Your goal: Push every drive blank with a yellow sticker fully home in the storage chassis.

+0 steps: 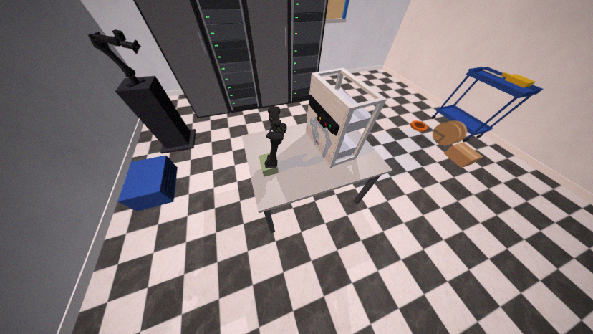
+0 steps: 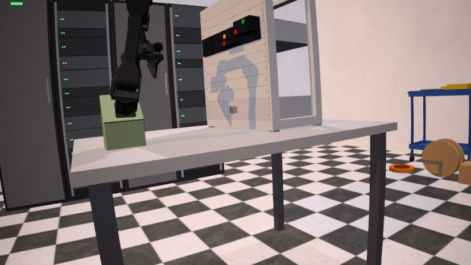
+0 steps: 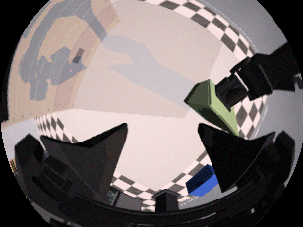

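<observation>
With its fingers spread wide and nothing between them, the gripper [image 2: 155, 63] hangs in the air well short of the rack [image 2: 268, 65], pointing down toward the table [image 2: 230, 144]. From the wrist view, the two dark fingertips frame bare table top, and the rack's pale front shows up and to the left, carrying the arm's grey shadow.

Looking across the gap now: the storage chassis [image 2: 230, 36] sits as a black band high in the rack's front, higher than the gripper and well apart from it. Four stickers show on it in the exterior view. The yellow sticker [image 2: 224, 36] is left of centre, a red sticker [image 2: 224, 42] sits just below it, another red sticker [image 2: 235, 32] just to the right, and a green sticker [image 2: 243, 21] highest and furthest right. How far each blank stands out is hard to judge from here.

And the arm [image 2: 127, 75] itself: folded, rising from a green pedestal [image 2: 123, 131] at the table's left end, upper link climbing out of frame, forearm doubling back so the wrist faces downward. The rack stands upright at the table's far right end.
</observation>
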Available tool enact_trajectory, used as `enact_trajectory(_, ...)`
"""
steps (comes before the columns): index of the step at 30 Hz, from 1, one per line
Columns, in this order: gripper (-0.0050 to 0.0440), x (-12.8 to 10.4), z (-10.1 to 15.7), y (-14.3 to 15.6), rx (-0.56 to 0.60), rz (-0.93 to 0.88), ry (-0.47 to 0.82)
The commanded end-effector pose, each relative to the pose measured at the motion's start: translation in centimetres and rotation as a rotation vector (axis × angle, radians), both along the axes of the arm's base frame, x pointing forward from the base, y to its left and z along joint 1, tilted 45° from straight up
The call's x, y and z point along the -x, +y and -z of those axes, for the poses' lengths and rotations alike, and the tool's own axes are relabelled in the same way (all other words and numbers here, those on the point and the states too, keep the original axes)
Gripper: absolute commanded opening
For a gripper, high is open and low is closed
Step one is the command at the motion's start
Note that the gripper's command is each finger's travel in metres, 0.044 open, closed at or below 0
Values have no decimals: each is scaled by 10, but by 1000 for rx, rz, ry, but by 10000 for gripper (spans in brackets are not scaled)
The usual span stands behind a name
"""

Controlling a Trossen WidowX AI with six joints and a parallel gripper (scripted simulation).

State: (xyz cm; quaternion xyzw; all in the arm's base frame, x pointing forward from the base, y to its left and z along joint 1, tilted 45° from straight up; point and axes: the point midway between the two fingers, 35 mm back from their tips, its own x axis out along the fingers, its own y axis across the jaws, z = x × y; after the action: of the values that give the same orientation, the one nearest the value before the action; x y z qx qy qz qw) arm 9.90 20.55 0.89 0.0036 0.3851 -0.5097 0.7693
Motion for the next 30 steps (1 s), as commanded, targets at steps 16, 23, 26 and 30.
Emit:
enact_trajectory(16,400,-1,-2,3,-18,0,-4)
enact_trajectory(23,440,-1,-2,3,-18,0,-4)
enact_trajectory(26,440,-1,-2,3,-18,0,-4)
enact_trajectory(30,440,-1,-2,3,-18,0,-4)
